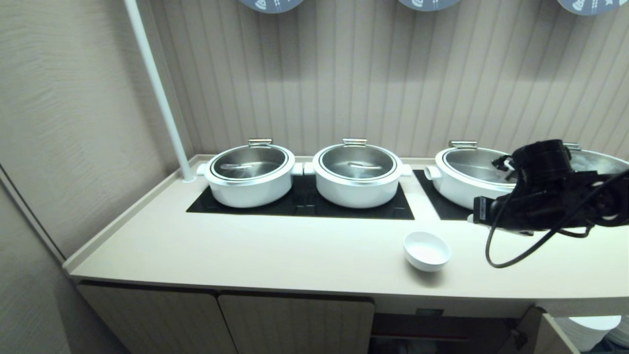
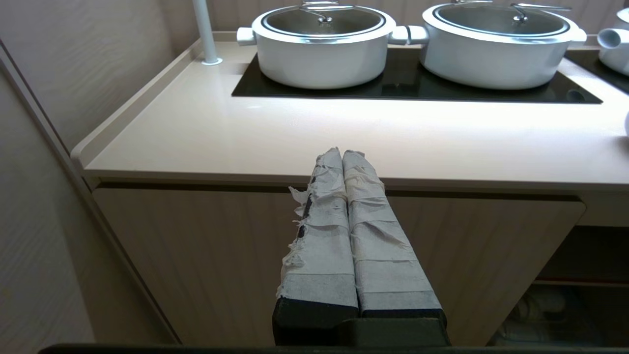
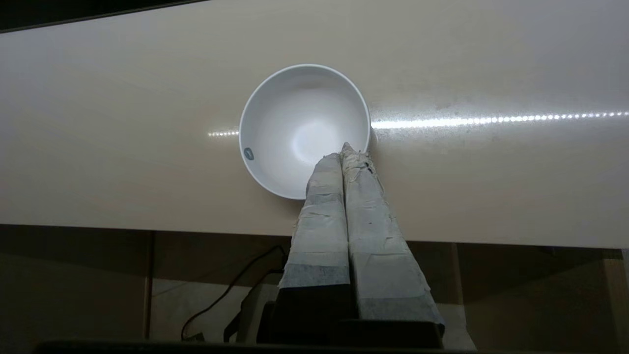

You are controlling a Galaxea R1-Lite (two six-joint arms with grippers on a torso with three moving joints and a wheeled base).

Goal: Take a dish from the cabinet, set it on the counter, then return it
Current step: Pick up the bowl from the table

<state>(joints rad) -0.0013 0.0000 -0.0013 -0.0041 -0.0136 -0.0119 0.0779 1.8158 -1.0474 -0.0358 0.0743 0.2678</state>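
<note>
The dish (image 1: 426, 250) sits on the counter (image 1: 245, 250) near its front edge, before the lidded pots (image 1: 249, 173) on inset glass panels (image 1: 300, 202). The cabinet (image 1: 295, 324) lies below; the right gripper (image 3: 344, 150) hangs above the dish.

- R arm (image 1: 555, 196): I've got it reaching in from the right side of head view, black wrist housing up high, cable loop hanging off underneath
- R gripper (image 3: 346, 150): pointing down, both taped fingers (image 3: 373, 236) pressed flat together, no gap, nothing between them; tips barely visible in head view, mostly hidden behind the wrist
- L arm: not in head view, parked low
- L gripper (image 2: 342, 155): aimed fwd and roughly level, taped fingers (image 2: 324, 236) closed against each other, empty; tape frayed along one finger's outer edge
</note>
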